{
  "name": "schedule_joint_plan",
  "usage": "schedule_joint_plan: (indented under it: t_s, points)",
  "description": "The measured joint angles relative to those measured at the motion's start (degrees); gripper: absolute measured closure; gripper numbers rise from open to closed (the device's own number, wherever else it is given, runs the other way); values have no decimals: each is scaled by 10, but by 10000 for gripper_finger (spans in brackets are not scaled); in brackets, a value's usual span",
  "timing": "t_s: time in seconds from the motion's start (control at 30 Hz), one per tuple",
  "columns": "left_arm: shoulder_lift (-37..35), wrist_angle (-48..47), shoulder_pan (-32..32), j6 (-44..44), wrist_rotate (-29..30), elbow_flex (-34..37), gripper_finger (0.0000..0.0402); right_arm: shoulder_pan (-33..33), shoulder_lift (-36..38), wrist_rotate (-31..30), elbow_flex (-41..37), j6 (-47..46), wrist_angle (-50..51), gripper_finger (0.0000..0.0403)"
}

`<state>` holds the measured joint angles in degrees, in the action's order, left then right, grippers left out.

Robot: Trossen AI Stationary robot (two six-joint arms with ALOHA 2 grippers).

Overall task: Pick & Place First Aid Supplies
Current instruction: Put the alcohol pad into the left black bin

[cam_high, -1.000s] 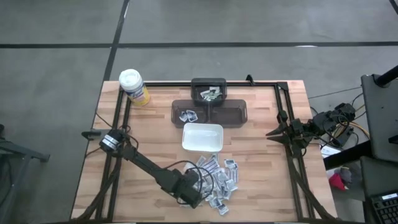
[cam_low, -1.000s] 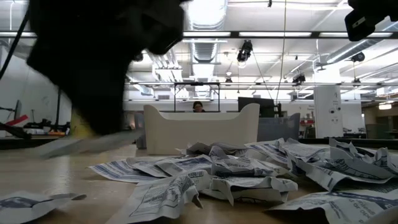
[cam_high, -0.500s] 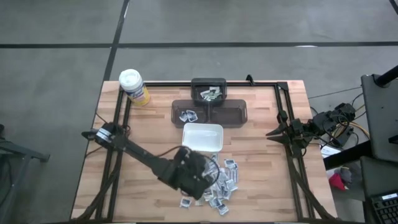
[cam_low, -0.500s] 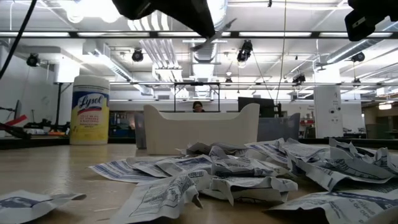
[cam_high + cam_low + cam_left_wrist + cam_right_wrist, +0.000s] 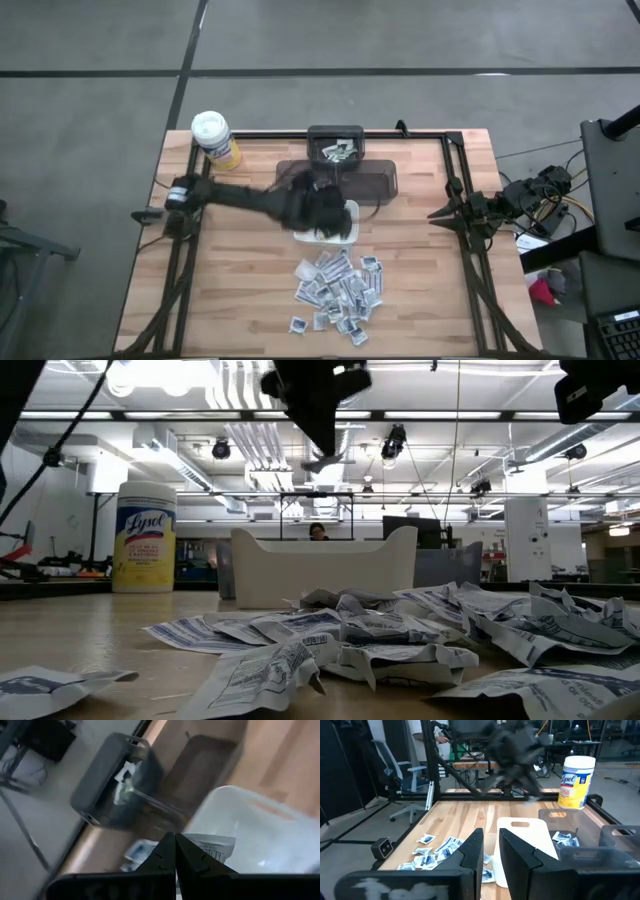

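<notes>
My left claw (image 5: 175,851) pinches a packet (image 5: 212,847), mostly hidden, over the white dish (image 5: 260,827); right claw (image 5: 491,851) waits at 3 o'clock, fingers apart.

You have swung the left arm away from the near side of the pile of packets (image 5: 338,293), where its left pincer (image 5: 322,207) sat low at the pile's near-left edge a second ago, up and across to the white dish (image 5: 345,236). The pincer now hangs over the dish's far-left corner, closed on one packet (image 5: 212,846) that it carries above the dish. In the low view the arm no longer blocks the yellow canister (image 5: 145,537), and the pincer shows high above the dish. One packet near the pile's left edge lies newly uncovered.
</notes>
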<state>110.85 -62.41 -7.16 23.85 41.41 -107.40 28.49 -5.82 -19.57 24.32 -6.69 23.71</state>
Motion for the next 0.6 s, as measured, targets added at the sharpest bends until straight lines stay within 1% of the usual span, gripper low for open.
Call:
schedule_joint_plan:
  t_s: [0.13,0.27,0.33,0.5,0.53,0.6]
  points:
    - [0,0,73,-118,-68,-1,401,0,0,0,0,3,0,344]
    - [0,8,143,-211,-123,7,401,0,0,0,0,4,0,344]
    - [0,7,175,-252,-163,10,401,0,0,0,0,4,0,344]
    - [1,21,252,-316,-291,26,402,0,0,0,0,3,0,344]
    - [3,24,263,-326,-305,32,402,0,0,0,0,3,0,344]
    - [3,35,281,-343,-312,46,402,0,0,0,0,3,0,344]
